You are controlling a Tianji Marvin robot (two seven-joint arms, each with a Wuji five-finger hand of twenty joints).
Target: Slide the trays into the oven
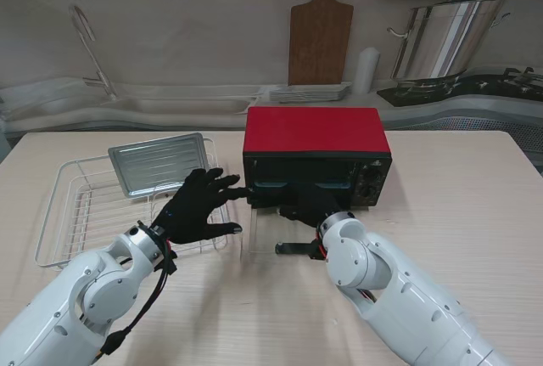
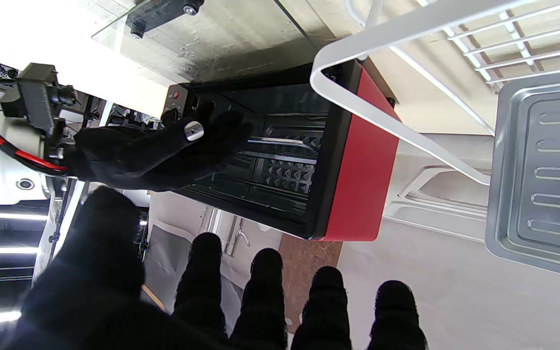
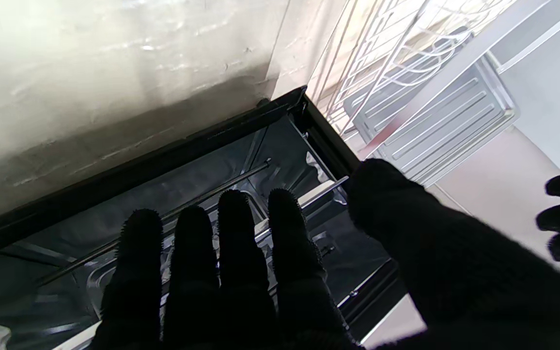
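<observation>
Nearest: right hand [image 1: 310,207] sits at the oven mouth, fingers straight and side by side, reaching in over the dropped glass door [image 1: 273,232]. In the right wrist view those fingers [image 3: 234,253] lie over a shiny tray [image 3: 114,272] already on the rails inside; cannot tell whether they touch it. Nothing is held by that hand.

Left hand [image 1: 197,207] is just left of the door, fingers spread, holding nothing, hovering over the right edge of the wire rack [image 1: 64,222], fingertips pointing toward the oven front.

Key relation: the remaining tray [image 1: 159,162] lies left of the oven [image 1: 316,155] and farther from me than the left hand, propped on the rack's far side, tilted. Its long axis runs roughly left-right, about parallel to the oven's front, so it needs little turning, mostly a shift right and then a push away from me into the opening. Left hand is clearly the nearer one; right hand is on the other side of the door, well apart from it.

Judgement: one tray looks in, one still out. Risks: the open door lies between the rack and the cavity, so the tray must clear its edge, and the right hand fills the mouth.
</observation>
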